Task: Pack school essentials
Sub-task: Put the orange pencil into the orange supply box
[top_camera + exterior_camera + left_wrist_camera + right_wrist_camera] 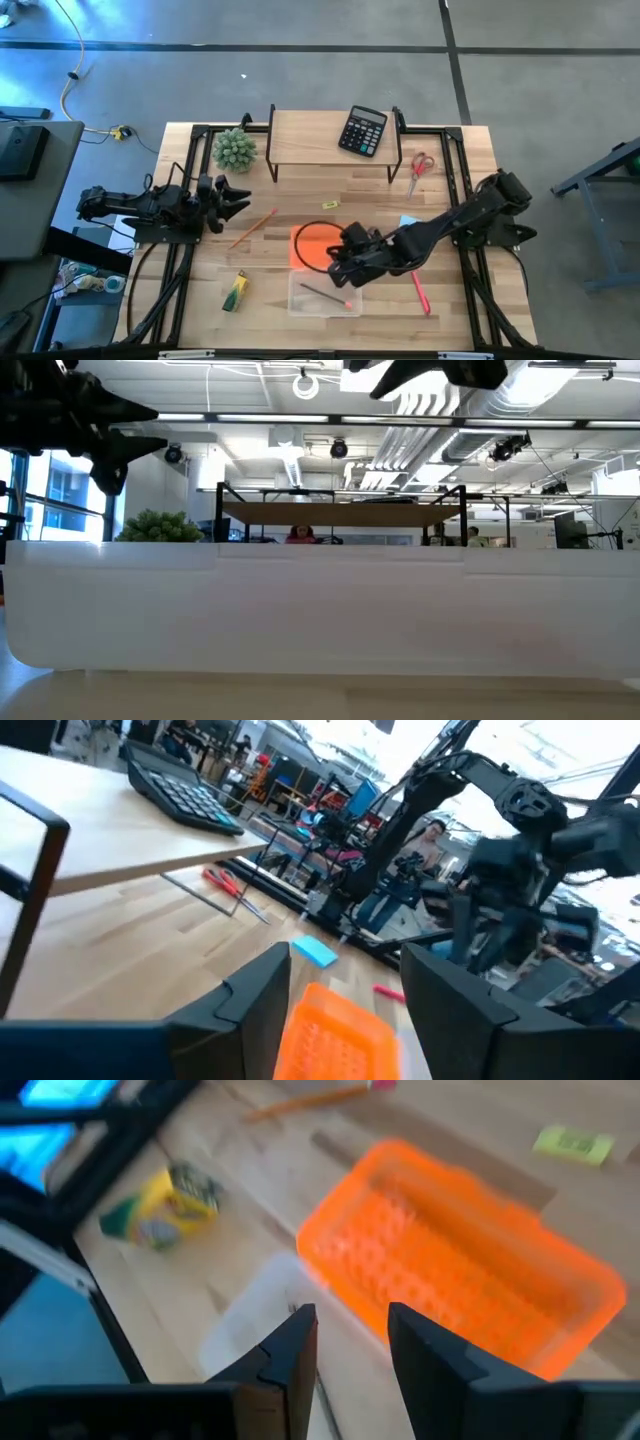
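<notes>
My right end effector, fingers narrowly apart and empty, hovers over the clear case; a pencil lies inside, just below. Left end effector open, at the worktop's left edge.

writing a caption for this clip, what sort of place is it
Probably a robotics lab or open workshop: a wooden table fitted with two robot arms, a bare concrete floor, and exposed ceiling ducts with workstations behind.

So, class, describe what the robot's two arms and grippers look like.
Both arms are dark, jointed and slim, with black cables trailing from their bases. The left gripper and right gripper each end in two flat, black, wedge-shaped fingers. No markings are visible.
</notes>
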Robot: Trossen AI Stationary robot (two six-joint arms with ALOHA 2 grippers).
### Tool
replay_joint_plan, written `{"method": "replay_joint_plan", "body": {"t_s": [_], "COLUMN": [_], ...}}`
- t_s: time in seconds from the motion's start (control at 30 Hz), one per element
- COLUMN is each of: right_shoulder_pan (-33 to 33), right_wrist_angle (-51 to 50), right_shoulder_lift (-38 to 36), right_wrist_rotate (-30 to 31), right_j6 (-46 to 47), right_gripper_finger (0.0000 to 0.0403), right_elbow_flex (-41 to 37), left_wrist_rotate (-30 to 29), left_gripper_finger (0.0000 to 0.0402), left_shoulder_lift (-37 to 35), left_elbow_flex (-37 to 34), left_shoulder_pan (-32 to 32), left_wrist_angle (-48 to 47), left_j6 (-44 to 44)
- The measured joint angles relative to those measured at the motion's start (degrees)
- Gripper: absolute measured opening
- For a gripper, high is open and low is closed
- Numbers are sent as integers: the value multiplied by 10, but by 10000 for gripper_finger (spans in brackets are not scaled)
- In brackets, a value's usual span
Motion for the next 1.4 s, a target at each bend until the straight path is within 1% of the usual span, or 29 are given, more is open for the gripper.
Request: {"method": "replay_joint_plan", "body": {"t_s": [0.13,0.27,0.37,0.5,0.63,0.73,0.83,0.97,1.07,1.17,1.3,1.4], "right_shoulder_pan": [0,-3,-3,-6,-16,-27,-41,-62,-77,-95,-119,-135], "right_wrist_angle": [-16,-35,-55,-98,-142,-177,-204,-218,-227,-233,-236,-236], "right_shoulder_lift": [-28,-63,-95,-142,-186,-214,-237,-261,-275,-287,-303,-314], "right_wrist_rotate": [34,45,67,96,118,125,125,124,119,109,79,58], "right_j6": [-4,-1,-2,0,-2,-4,-21,-50,-69,-77,-93,-118], "right_gripper_finger": [117,117,117,117,117,117,117,117,117,117,117,117], "right_elbow_flex": [0,0,0,0,0,0,0,0,0,0,0,0], "left_wrist_rotate": [3,-5,-32,-85,-112,-116,-115,-102,-84,-46,23,48], "left_gripper_finger": [173,164,163,166,171,176,181,192,198,199,193,187], "left_shoulder_lift": [17,57,98,164,226,273,319,383,430,479,541,582], "left_elbow_flex": [33,82,120,169,208,232,252,283,299,314,332,342], "left_shoulder_pan": [0,0,0,0,0,0,3,20,40,72,113,132], "left_wrist_angle": [1,-31,-75,-150,-223,-259,-290,-331,-334,-334,-334,-334], "left_j6": [25,61,76,86,59,21,14,-27,-45,-45,-45,-45]}}
